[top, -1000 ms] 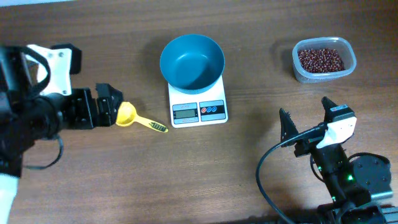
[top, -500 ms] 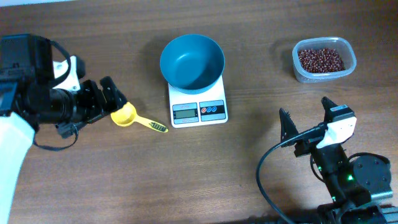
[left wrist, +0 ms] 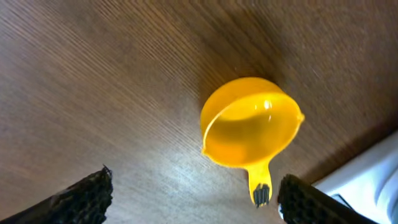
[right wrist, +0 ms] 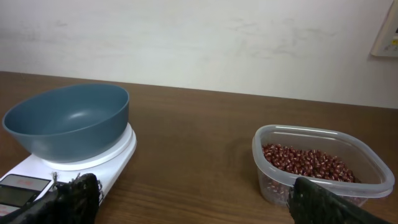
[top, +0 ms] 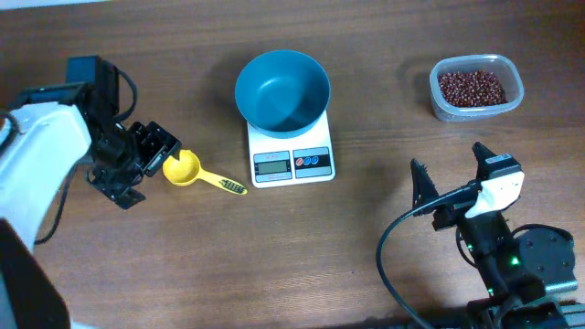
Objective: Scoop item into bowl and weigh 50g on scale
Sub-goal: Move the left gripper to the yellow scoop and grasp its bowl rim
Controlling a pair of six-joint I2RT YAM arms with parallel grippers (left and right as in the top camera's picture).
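Note:
The teal-blue bowl (top: 281,90) stands empty on the white scale (top: 292,163), and both show in the right wrist view: the bowl (right wrist: 68,118), the scale (right wrist: 109,155). The red-brown beans (top: 471,87) fill a clear tub at the back right and show in the right wrist view too (right wrist: 301,160). A yellow scoop (top: 183,168) lies left of the scale, its handle pointing right. My left gripper (top: 146,169) is open just left of the scoop's cup; in the left wrist view (left wrist: 199,199) the scoop (left wrist: 249,121) lies ahead of the fingers. My right gripper (top: 448,164) is open and empty at the front right.
The clear tub (right wrist: 373,180) stands well right of the scale. A corner of the scale (left wrist: 373,168) shows at the right edge of the left wrist view. A black cable (top: 388,256) loops beside the right arm's base.
My left arm has turned and moved closer to the scoop, its open fingers now by the cup. The scoop, the bowl and the right arm have not moved.

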